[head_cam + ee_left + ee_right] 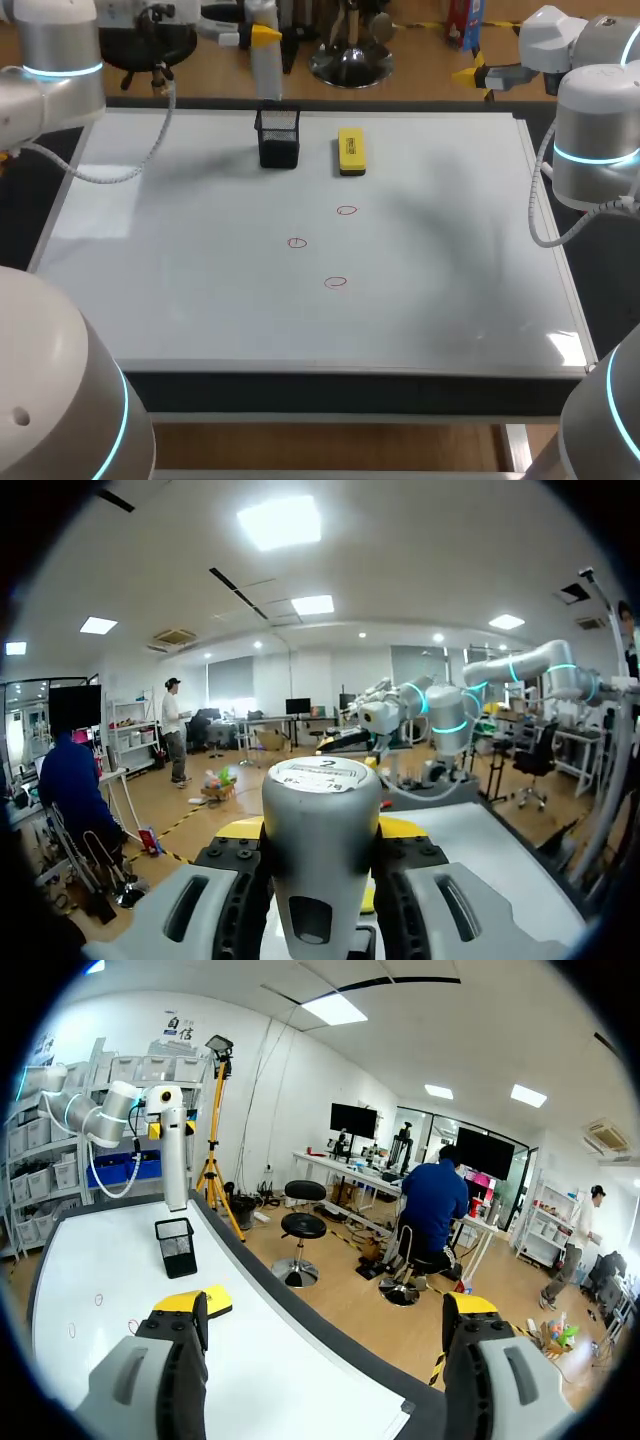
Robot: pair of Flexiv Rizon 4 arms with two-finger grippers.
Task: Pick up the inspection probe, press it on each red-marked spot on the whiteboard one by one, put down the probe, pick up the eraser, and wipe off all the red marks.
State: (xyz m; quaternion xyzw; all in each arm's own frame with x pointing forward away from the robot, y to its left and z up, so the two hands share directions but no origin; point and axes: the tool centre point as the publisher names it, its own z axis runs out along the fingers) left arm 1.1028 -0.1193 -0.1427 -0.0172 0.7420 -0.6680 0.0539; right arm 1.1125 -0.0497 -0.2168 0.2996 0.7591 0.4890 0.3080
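Probe [266, 75] held over the holder [278, 138]
It is clamped in the left hand [320, 830] for pressing the red marks [297, 242]; the right hand [325, 1310] is kept spread, empty; the eraser [351, 150] is left beside the holder.

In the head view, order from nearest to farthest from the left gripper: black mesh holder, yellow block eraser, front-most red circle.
1. Black mesh holder, just in front of the left gripper.
2. Yellow block eraser, right of the holder.
3. Front-most red circle, mid-board.

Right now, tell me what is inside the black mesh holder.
The mesh holder shows only its own walls through its open top; the floor is hidden. The probe, in the left gripper, hangs above and behind the holder, lower end in view.
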